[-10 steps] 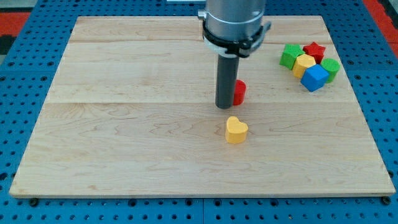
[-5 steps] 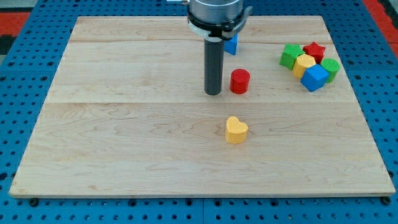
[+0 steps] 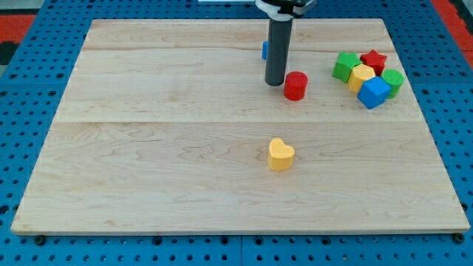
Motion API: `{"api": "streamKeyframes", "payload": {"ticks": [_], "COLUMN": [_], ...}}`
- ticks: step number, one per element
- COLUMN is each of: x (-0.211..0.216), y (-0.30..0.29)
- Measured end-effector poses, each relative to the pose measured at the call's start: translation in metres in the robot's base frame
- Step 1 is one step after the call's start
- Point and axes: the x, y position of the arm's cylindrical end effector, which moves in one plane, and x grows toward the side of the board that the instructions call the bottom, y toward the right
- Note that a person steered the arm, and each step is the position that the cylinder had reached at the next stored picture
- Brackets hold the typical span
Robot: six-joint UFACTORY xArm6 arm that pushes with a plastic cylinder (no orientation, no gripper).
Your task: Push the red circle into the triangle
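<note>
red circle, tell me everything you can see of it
The red circle is a short, plain red cylinder standing upright on the wooden board, above centre toward the view's right. My tip sits right against its left side. It stands apart from the block cluster to its right and the yellow heart below.

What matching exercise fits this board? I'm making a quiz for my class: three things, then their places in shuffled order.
1. red circle
2. yellow heart
3. blue cube

A. alone near the board's middle
B. in the cluster at the view's right
C. just right of my tip

Pairs: 1-C, 2-A, 3-B
</note>
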Motion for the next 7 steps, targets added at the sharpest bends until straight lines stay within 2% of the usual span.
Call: {"api": "streamKeyframes", "payload": {"ticks": [1, 2, 3, 4, 7], "x": [0.012, 0.063, 0.073, 0.046, -0.029], "y": [0.000, 0.000, 0.032, 0.048, 0.048]}}
